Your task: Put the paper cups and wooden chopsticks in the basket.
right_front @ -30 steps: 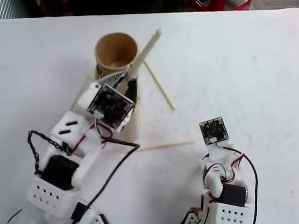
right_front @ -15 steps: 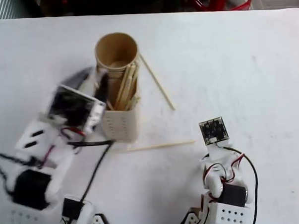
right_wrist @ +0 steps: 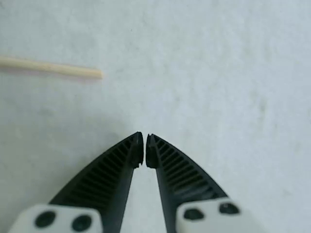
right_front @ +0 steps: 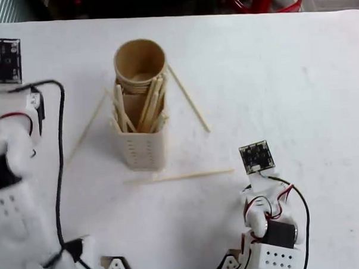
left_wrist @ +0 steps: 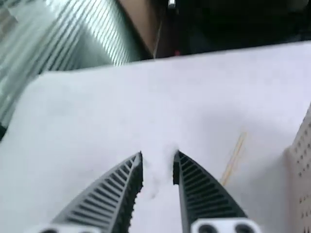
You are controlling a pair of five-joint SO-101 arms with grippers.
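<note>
White basket (right_front: pixel 141 151) holds stacked paper cups (right_front: pixel 139 60) and wooden chopsticks (right_front: pixel 149 106).

The basket (right_front: pixel 139 149) is standing left of the middle of the table (right_front: pixel 296 76). Stacked paper cups (right_front: pixel 139 62) are sitting in its far end, and bundled chopsticks (right_front: pixel 149 106) are leaning in its near part. A left chopstick (right_front: pixel 87 128) is lying beside it on one side and a right chopstick (right_front: pixel 189 100) on the other. A front chopstick (right_front: pixel 193 175) is lying before it, between the basket and the right arm (right_front: pixel 268 226).
</note>
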